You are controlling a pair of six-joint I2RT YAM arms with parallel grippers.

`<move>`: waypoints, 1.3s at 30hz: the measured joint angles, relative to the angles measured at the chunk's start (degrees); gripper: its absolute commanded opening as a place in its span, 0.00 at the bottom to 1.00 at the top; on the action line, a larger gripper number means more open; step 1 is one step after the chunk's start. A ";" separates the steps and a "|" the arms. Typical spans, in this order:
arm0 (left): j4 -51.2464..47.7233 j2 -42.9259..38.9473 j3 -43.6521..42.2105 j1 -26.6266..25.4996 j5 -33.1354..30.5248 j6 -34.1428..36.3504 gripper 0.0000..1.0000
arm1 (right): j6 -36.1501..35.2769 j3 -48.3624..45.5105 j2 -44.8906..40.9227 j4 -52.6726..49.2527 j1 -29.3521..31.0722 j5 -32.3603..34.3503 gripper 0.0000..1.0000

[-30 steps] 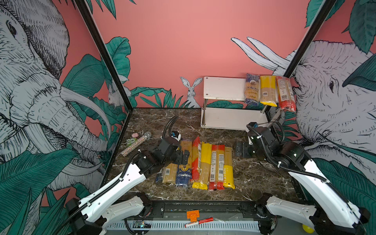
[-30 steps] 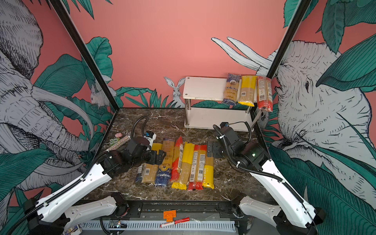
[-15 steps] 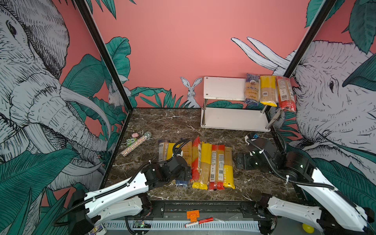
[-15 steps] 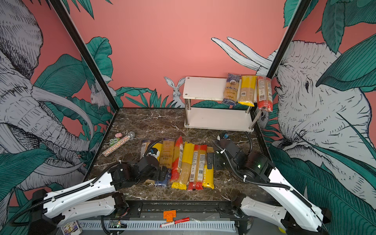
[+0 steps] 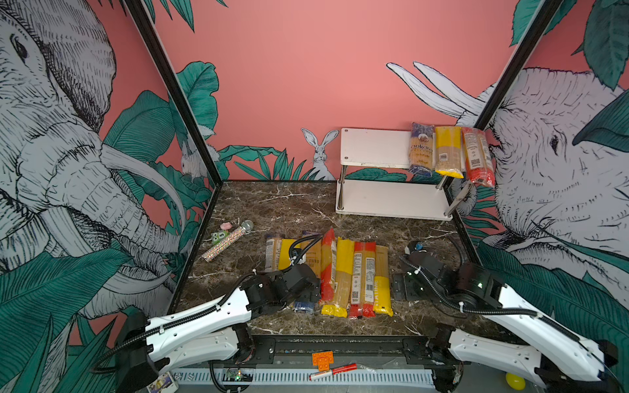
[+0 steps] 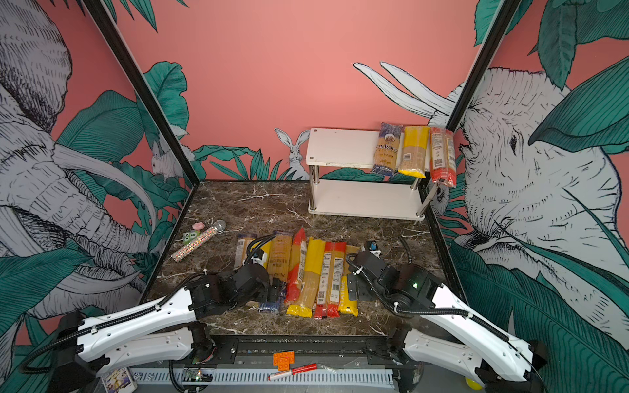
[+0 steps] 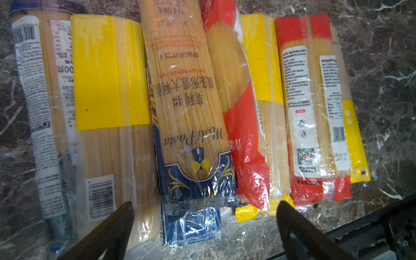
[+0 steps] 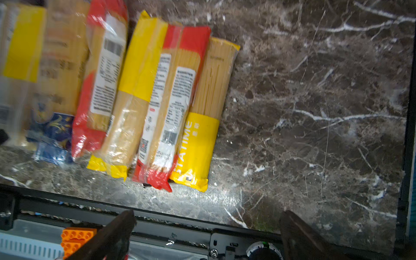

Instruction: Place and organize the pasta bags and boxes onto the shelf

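Picking the next pack off the tabletop (image 5: pixel 272 204) looks like the step in hand. The left gripper (image 7: pixel 203 210) hangs with its jaws spread wide over the near end of the row of spaghetti packs (image 5: pixel 340 272). It straddles the blue-ended bag (image 7: pixel 191 135) and holds nothing.

To do this well, I would centre on that one bag and come down so the fingers slip in beside it. They should miss the yellow-banded pack (image 7: pixel 108 90) and the red-ended bag (image 7: pixel 243 139) pressed against it. The grip belongs on the stiff bundle of strands, not the loose crimped end.

The right gripper (image 8: pixel 208 217) is also wide open and empty, over bare marble just beside the yellow-ended bag (image 8: pixel 202 139) that closes the row. The shelf (image 5: pixel 374 146) stands in the far right corner. Three packs (image 5: pixel 448 151) lie across the right part of its top board and its lower board is bare. New packs would sit best parallel beside those.

Readable writing:
- **Blue-ended bag:** "SPAGHETTI 4" and a script like "Meli Pasta".
- **Yellow-ended bag:** "TATIME".
- **Leftmost shelf pack (image 5: pixel 422 149):** seemingly "ankara".
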 measured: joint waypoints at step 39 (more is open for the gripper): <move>-15.32 -0.96 28.81 15.78 4.55 31.54 0.99 | 11.43 -0.92 46.51 23.61 8.15 -2.10 0.99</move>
